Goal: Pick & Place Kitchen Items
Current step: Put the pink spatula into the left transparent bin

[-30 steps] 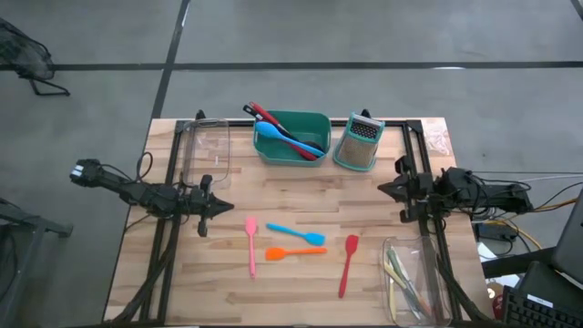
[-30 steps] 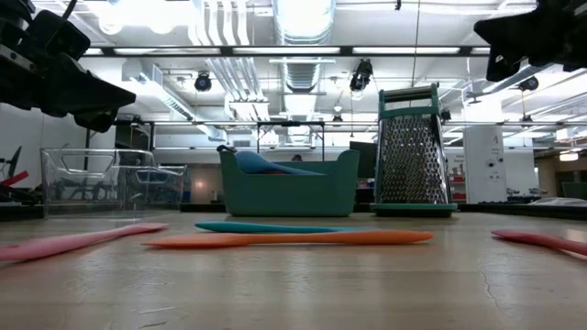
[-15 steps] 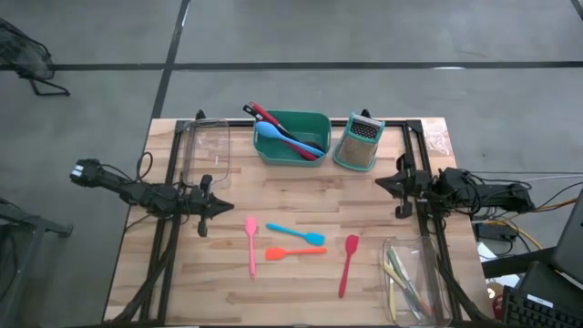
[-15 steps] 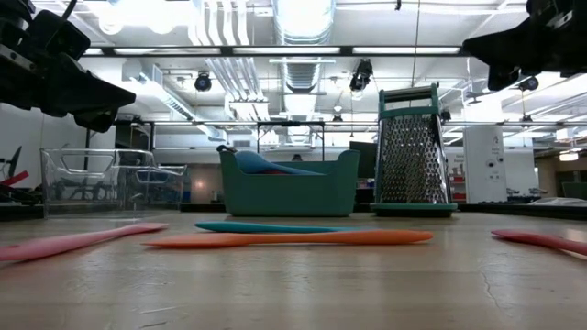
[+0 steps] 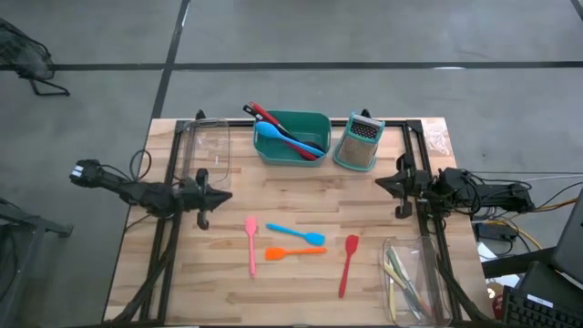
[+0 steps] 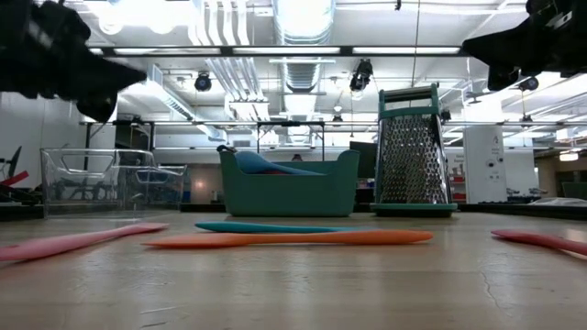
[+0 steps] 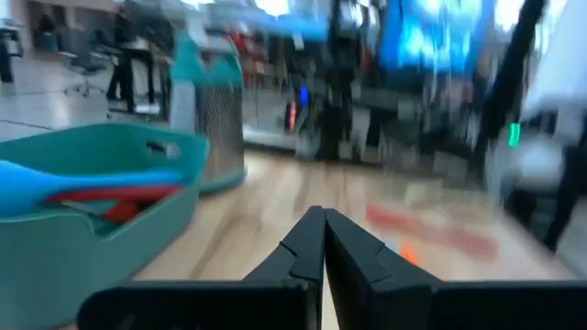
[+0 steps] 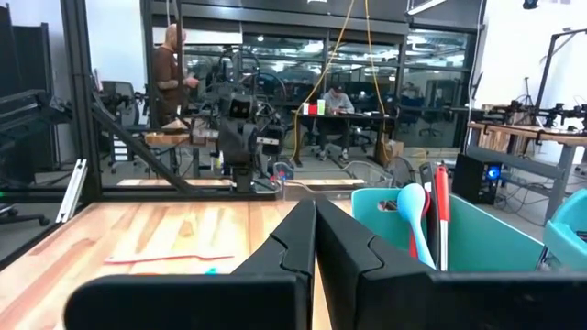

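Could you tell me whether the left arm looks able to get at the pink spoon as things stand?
Probably yes: the left gripper, shut and empty, hangs just beside the pink spoon, which lies alone on bare table with nothing between them.

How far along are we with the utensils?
Done: blue and red utensils sit in the teal tub. In hand: nothing; left gripper and right gripper are shut and empty. Left: pink spatula, blue spoon, orange spoon, red spatula on the table.
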